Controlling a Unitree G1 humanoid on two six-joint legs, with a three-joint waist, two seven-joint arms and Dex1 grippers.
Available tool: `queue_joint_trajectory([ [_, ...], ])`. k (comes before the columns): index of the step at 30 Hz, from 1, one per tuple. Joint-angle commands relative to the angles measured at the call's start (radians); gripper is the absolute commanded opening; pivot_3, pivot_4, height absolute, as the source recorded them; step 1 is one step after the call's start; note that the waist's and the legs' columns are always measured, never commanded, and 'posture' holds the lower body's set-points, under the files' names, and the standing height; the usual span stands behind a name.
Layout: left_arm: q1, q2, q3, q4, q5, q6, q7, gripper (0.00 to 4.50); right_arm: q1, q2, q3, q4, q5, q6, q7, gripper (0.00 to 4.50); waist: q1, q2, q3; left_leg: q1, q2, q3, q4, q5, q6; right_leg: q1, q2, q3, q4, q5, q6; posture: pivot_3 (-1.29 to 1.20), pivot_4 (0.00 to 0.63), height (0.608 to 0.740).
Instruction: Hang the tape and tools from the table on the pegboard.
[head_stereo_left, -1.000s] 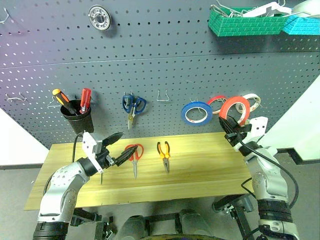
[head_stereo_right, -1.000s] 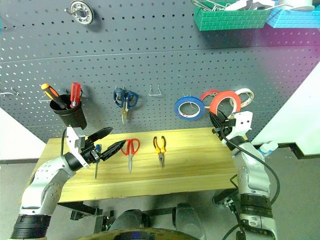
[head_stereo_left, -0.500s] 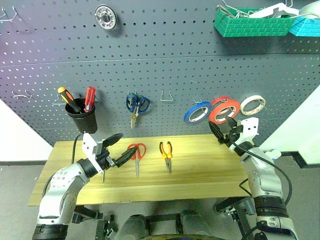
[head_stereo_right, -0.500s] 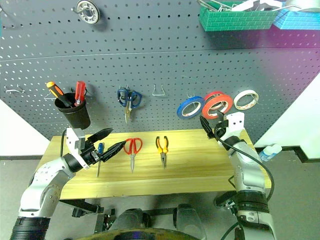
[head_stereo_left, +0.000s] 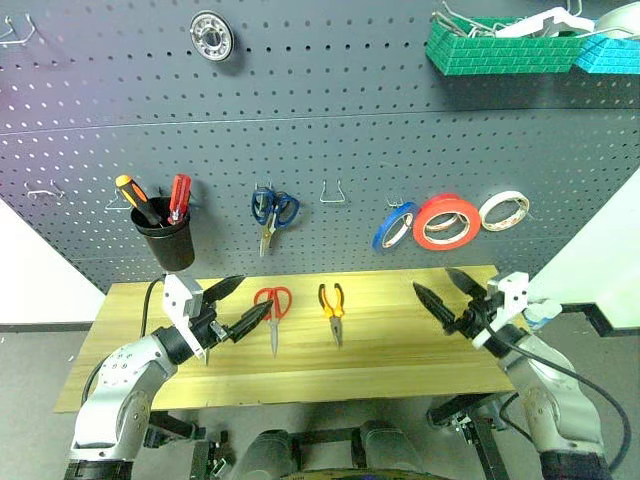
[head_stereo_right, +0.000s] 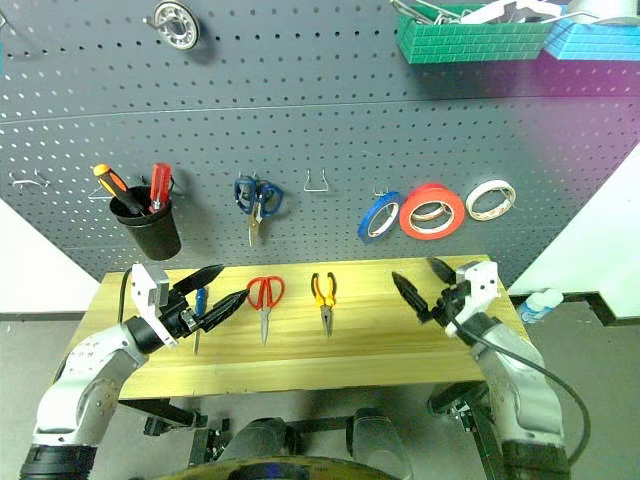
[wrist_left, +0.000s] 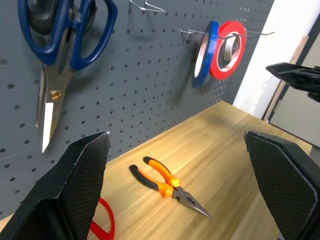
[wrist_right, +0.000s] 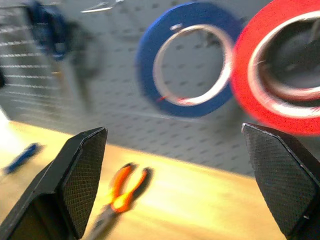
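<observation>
Released since a second ago, the red tape (head_stereo_left: 446, 222) hangs on the pegboard (head_stereo_left: 300, 110) beside the blue roll (head_stereo_left: 394, 226), and the right pincer (head_stereo_left: 448, 294) has drawn back below it, jaws wide, empty. A black cup (head_stereo_left: 170, 244) on the pegboard holds two screwdrivers (head_stereo_left: 155, 199). Left pincer (head_stereo_left: 236, 308) hovers wide over the table (head_stereo_left: 400, 340), just beside the red-handled scissors (head_stereo_left: 271, 309); pliers (head_stereo_left: 332, 306) lie further right.

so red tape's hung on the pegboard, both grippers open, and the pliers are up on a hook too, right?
Not quite: the pliers are not on a hook. The left eye view shows them lying on the table, beside the red scissors. The rest holds: red tape hangs on the pegboard, and left gripper and right gripper are both open.
</observation>
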Motion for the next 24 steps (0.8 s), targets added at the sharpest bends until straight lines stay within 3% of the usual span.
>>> queue_joint_trajectory([
  [1, -0.006, 0.010, 0.026, -0.035, -0.017, -0.011, -0.002, 4.50, 0.019, -0.031, 0.050, -0.110, 0.051, 0.039, 0.081, 4.49, -0.002, 0.000, 0.000, 0.000, 0.000, 0.000, 0.000, 0.000, 0.000, 0.000, 0.000, 0.000, 0.000, 0.000, 0.000, -0.04, 0.000, 0.734],
  [5, -0.002, 0.013, 0.027, -0.034, -0.010, -0.019, -0.002, 4.50, 0.007, -0.053, 0.076, -0.116, 0.049, 0.055, 0.114, 4.49, 0.000, -0.002, -0.001, 0.002, 0.000, 0.000, 0.001, 0.000, 0.000, 0.002, 0.000, 0.000, 0.000, 0.000, 0.001, -0.03, 0.000, 0.734],
  [13, 0.110, 0.029, 0.099, -0.092, -0.030, -0.016, 0.009, 4.50, -0.147, -0.006, 0.137, 0.043, -0.081, -0.012, 0.048, 4.49, 0.008, -0.005, -0.003, 0.002, 0.000, 0.000, 0.000, 0.000, 0.000, 0.002, 0.000, 0.000, -0.001, 0.000, 0.000, 0.03, 0.000, 0.734],
  [24, 0.296, 0.035, 0.198, -0.208, -0.068, -0.010, 0.035, 4.50, -0.226, 0.085, 0.275, 0.087, -0.224, 0.048, -0.079, 4.49, 0.079, -0.007, -0.004, -0.002, 0.000, 0.000, 0.000, 0.000, 0.000, -0.001, -0.001, 0.000, -0.003, -0.002, -0.004, 0.12, 0.000, 0.734],
])
